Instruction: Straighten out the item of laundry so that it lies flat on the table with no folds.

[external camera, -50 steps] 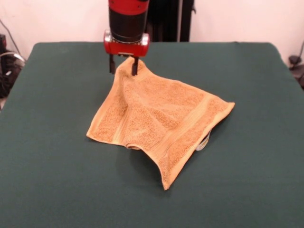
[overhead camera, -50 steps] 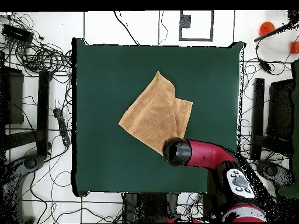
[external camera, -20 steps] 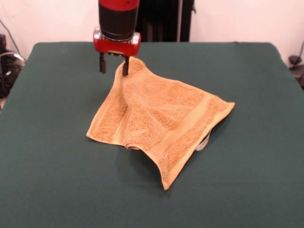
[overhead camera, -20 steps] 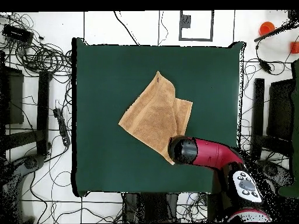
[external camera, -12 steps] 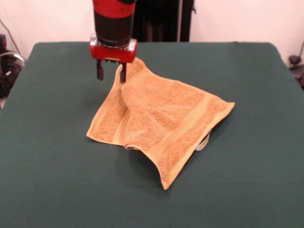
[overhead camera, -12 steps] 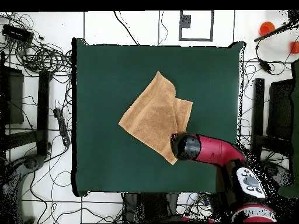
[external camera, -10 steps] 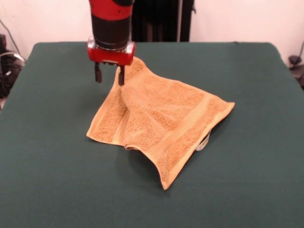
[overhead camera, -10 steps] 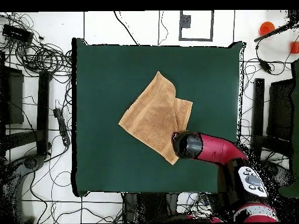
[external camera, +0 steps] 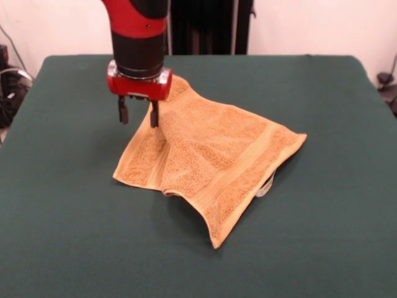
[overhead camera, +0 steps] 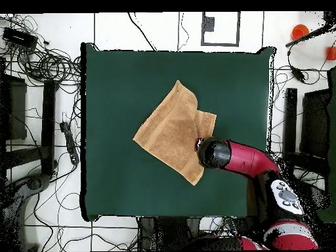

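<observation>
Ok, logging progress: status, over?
End effector open, empty, at towel edge. Towel rumpled, folded on table. Nothing in the way.

The support surface is a large rectangular table covered in dark green felt-like cloth (external camera: 322, 236) (overhead camera: 118, 85). One item lies directly on it: a small golden-orange terry-cloth towel (external camera: 211, 149) (overhead camera: 172, 131), positioned near the table centre. In the front view, the towel's corners point toward 11, 3, 6 and 8 o'clock. A paler woven band crosses it, and a fold remains along the 6 o'clock edge.
</observation>
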